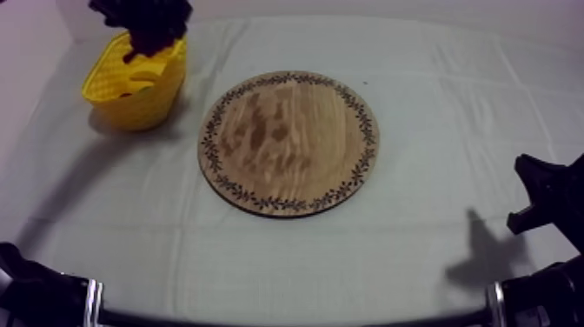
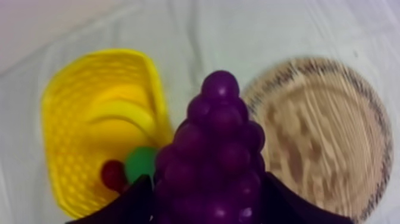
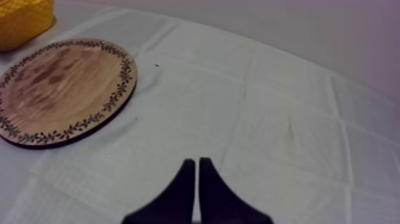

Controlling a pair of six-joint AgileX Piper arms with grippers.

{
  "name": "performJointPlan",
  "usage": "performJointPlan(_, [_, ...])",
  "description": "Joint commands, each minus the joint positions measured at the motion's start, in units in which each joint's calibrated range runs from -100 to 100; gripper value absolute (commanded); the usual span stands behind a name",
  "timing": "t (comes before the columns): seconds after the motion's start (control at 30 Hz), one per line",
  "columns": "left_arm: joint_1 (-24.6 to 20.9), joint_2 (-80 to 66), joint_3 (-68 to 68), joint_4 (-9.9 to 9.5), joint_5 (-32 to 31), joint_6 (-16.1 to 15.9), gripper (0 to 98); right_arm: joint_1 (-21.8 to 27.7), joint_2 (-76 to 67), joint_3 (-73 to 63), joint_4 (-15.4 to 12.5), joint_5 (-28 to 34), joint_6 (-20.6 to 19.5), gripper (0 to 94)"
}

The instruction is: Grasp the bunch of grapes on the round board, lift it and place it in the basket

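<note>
Top view: left claw [image 1: 149, 33], over the latticed yellow basket [image 1: 130, 97], clamps the knobbly purple bunch of grapes [image 1: 156, 45]; round wooden board [image 1: 289, 143] lies beside. Left wrist view: beneath that claw, banana [image 2: 122, 112], round green fruit [image 2: 140, 164], small red fruit [image 2: 112, 174] in the basket. Right wrist view: right claw [image 3: 197, 190] pinched together, empty, over the clothed counter [image 3: 268, 107].

The left arm [image 1: 35, 294], at 7 o'clock, and right arm [image 1: 552, 294], at 5, were black with silver bands [image 1: 91, 300]. The fingers [image 3: 181, 193] of the right tool [image 3: 197, 162] tapered.
</note>
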Motion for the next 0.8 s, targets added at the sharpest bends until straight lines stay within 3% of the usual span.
performJointPlan(0.0, [-2.3,0.0,-2.8,-0.14,-0.6,-0.2,49.0,0.0,0.0,0.0,0.0,0.0,0.0,0.4])
performJointPlan(0.33, [-7.3,7.9,-9.3,-1.15,-2.9,0.0,47.9,0.0,0.0,0.0,0.0,0.0,-0.1,0.4])
performJointPlan(0.77, [-9.2,21.8,-9.7,-3.03,-5.2,1.8,47.0,0.0,0.0,0.0,0.0,0.0,0.0,0.4])
